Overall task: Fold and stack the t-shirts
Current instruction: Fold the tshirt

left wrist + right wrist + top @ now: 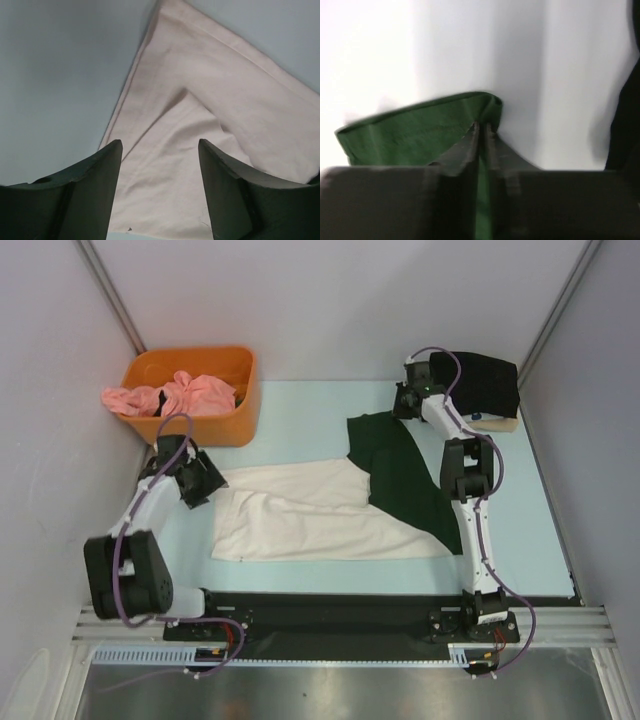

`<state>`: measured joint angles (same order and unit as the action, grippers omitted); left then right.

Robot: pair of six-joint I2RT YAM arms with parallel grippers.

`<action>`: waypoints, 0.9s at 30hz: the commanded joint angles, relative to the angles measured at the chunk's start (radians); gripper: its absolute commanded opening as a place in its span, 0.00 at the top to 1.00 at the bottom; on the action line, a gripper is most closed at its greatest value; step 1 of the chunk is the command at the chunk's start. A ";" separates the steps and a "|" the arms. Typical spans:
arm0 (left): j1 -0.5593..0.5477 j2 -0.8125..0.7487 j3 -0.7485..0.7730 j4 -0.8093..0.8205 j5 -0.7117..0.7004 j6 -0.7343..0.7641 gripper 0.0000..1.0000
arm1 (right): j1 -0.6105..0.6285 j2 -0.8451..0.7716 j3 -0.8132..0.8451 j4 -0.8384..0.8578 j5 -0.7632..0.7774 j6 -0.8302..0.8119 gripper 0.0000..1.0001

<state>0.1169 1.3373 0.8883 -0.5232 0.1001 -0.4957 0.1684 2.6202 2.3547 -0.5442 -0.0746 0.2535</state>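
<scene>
Though creased, soft cream t-shirt, green-sleeved.

Pale blue table — plain grey walls, seemingly panels.

Orange bin crowds far-left; open mat (far centre) — black shirt far-right.

This looks like a robotics lab test cell. Two robot arms are bolted to a black rail at the edge of a pale blue bench, which is boxed in by blank white panels on aluminium struts. The only props are an orange tub of pink t-shirts, a black shirt and a cream-and-green t-shirt.
</scene>
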 commanded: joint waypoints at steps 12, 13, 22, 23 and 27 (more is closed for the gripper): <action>-0.011 0.445 0.336 0.108 -0.178 -0.150 0.41 | 0.014 -0.204 -0.170 0.088 -0.073 -0.043 1.00; -0.013 0.454 0.345 0.106 -0.187 -0.149 0.41 | 0.014 -0.221 -0.190 0.102 -0.073 -0.045 1.00; -0.059 0.563 0.376 0.089 -0.208 -0.176 0.43 | 0.000 -0.385 -0.379 0.214 -0.120 -0.025 1.00; -0.065 0.563 0.371 0.083 -0.218 -0.184 0.43 | -0.004 -0.394 -0.393 0.220 -0.122 -0.022 1.00; -0.074 0.557 0.327 0.100 -0.232 -0.195 0.43 | -0.020 -0.427 -0.428 0.228 -0.140 -0.010 1.00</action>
<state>0.0593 1.8973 1.2385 -0.4473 -0.1188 -0.6704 0.1654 2.2608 1.9488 -0.3664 -0.1905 0.2356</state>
